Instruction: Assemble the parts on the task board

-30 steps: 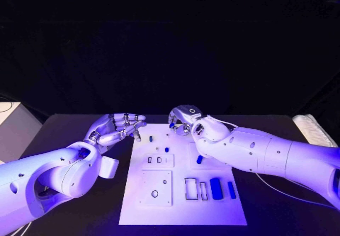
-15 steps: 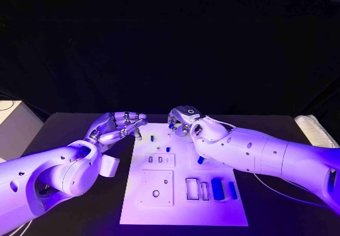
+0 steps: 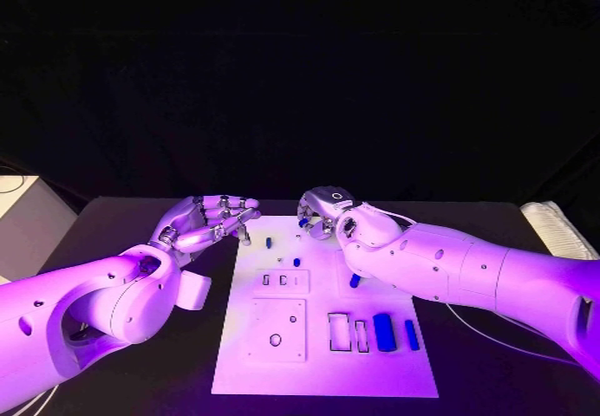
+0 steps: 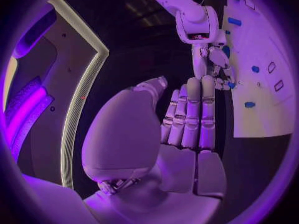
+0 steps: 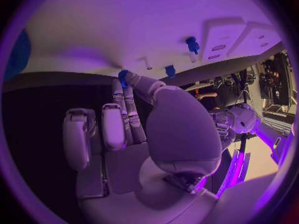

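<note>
Right silver hand (image 3: 328, 211) still pinches small blue part (image 5: 122, 76) over white task board's (image 3: 313, 364) far edge; left silver hand (image 3: 212, 218), fingers together, holds nothing; insertion pending.

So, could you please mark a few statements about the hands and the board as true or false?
1. The right hand pinches a blue part. True.
2. The left hand holds a part too. False: it holds nothing.
3. Two blue bars lie side by side on the board. True.
4. The table is white. False: it is black; the board is white.
</note>
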